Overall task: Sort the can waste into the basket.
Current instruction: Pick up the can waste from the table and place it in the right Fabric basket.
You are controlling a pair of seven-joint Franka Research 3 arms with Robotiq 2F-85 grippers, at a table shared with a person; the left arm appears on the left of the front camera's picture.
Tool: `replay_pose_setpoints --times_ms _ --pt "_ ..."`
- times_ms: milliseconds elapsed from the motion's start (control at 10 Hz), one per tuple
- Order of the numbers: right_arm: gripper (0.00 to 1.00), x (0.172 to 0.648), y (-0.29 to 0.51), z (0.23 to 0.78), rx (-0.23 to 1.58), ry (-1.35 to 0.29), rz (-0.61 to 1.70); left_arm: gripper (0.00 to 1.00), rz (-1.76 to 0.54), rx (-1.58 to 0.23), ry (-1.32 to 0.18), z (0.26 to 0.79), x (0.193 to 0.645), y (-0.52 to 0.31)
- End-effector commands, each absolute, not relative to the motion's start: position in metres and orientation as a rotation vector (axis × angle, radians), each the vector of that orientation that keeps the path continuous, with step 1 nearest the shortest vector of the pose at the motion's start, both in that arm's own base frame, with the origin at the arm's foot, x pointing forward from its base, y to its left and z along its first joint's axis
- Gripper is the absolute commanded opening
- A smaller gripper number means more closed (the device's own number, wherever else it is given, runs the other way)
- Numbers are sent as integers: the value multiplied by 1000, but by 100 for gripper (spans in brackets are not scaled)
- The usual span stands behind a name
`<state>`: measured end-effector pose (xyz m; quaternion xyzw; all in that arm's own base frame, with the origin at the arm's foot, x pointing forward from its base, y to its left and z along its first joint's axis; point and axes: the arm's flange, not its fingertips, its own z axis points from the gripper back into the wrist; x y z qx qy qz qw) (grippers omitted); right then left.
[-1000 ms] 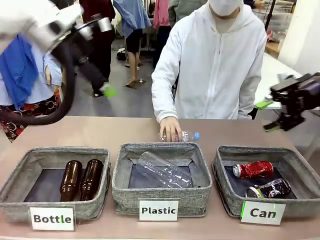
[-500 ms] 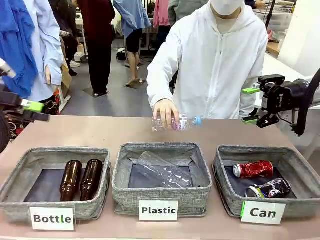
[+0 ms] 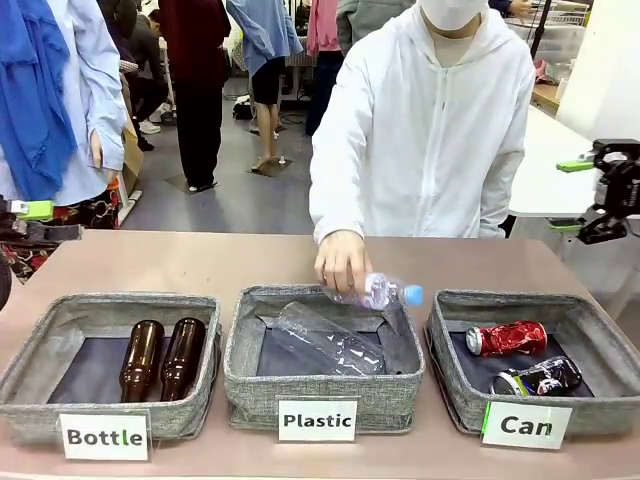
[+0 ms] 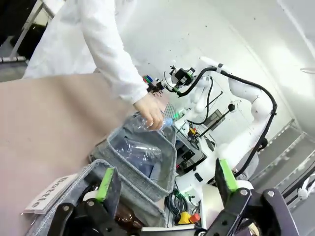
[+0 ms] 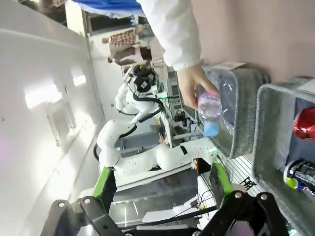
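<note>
The red crushed can [image 3: 505, 338] and the dark blue-black can [image 3: 540, 377] lie side by side in the grey "Can" basket [image 3: 440, 335] at the right. My right gripper [image 3: 572, 196] hangs open and empty at the right edge, above and behind that basket. In the right wrist view its open gripper [image 5: 163, 181] looks toward the other arm and the room, with the red can [image 5: 306, 123], the dark can [image 5: 302, 172] and the basket [image 5: 275, 123] off at the right edge. At the table's far left edge my left gripper [image 3: 35, 220] is also open; nothing lies between its tips [image 4: 166, 179] in the left wrist view.
A person's hand [image 3: 343, 262] holds a clear plastic bottle [image 3: 378, 292] with a blue cap over the back of the "Plastic" basket [image 3: 240, 350], which holds another clear bottle. Two brown glass bottles [image 3: 160, 358] lie in the "Bottle" basket [image 3: 40, 340].
My right gripper has drawn back to the right edge. The left gripper swung down to the left edge and stays there. The person's hand lowered the plastic bottle over the "Plastic" basket.
</note>
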<state>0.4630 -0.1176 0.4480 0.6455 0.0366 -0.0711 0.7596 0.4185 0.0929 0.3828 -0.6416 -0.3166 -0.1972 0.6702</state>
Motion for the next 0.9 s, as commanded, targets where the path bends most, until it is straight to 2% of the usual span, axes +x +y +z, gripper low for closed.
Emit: replay_pose_setpoints --times_ms 0,800 --pt "100 466 -102 445 1407 108 -134 100 -425 -1435 -693 383 420 91" --pt "100 466 -102 445 1407 108 -134 100 -425 -1435 -693 383 420 91"
